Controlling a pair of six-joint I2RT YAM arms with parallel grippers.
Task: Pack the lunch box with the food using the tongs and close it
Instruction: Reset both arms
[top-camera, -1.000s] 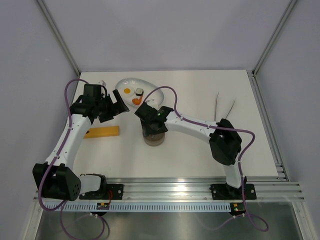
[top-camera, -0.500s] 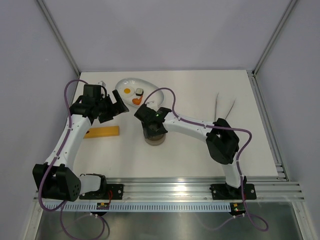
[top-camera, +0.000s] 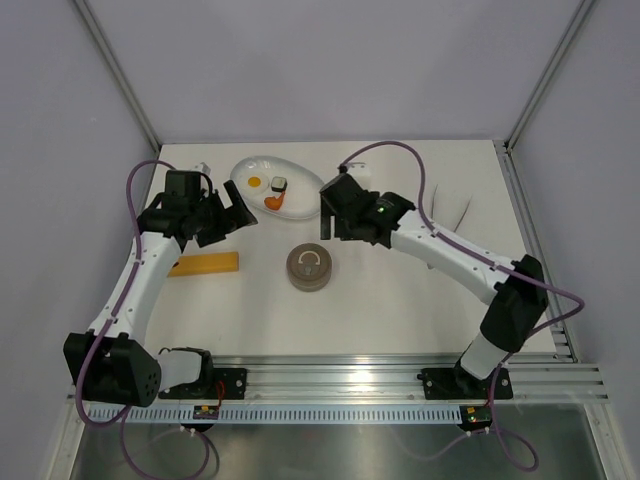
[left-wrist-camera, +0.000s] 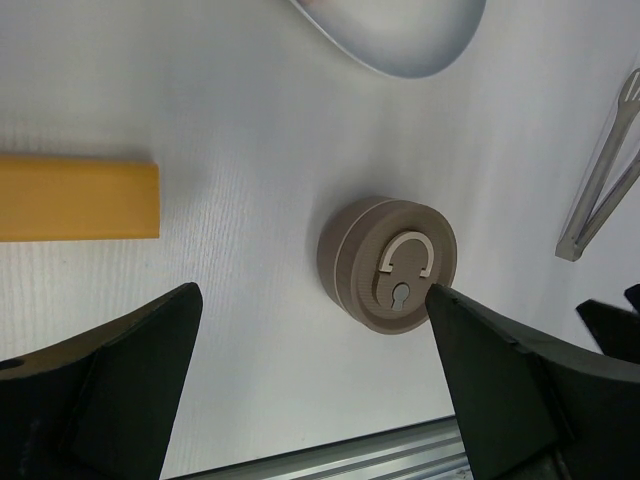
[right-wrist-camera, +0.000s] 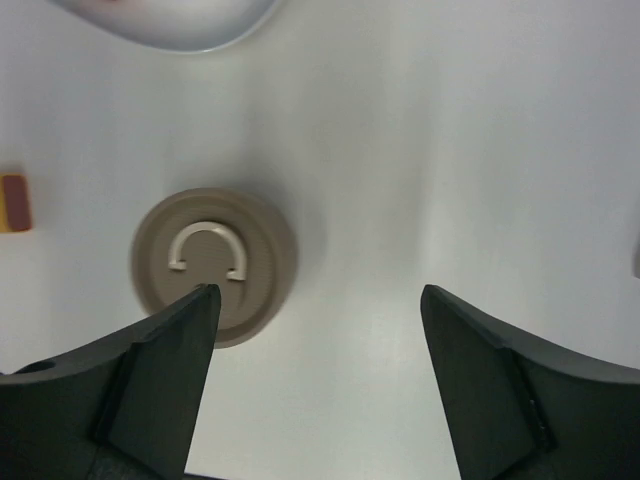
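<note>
Bright, even overhead light washes the white bench (top-camera: 400, 300) nearly flat in the top view, which is sharp from edge to edge. In the right wrist view the lunch box (right-wrist-camera: 213, 265) throws a soft grey shadow up and to its right, beside a pale band of glare. In both wrist views the jaws are near-black, soft-edged and show little detail.

lunch box (top-camera: 309, 269): table (top-camera: 400, 310) centre | plate (top-camera: 248, 167) holding food (top-camera: 272, 201): behind it | block (top-camera: 205, 264): left | tongs (left-wrist-camera: 603, 175): right
</note>
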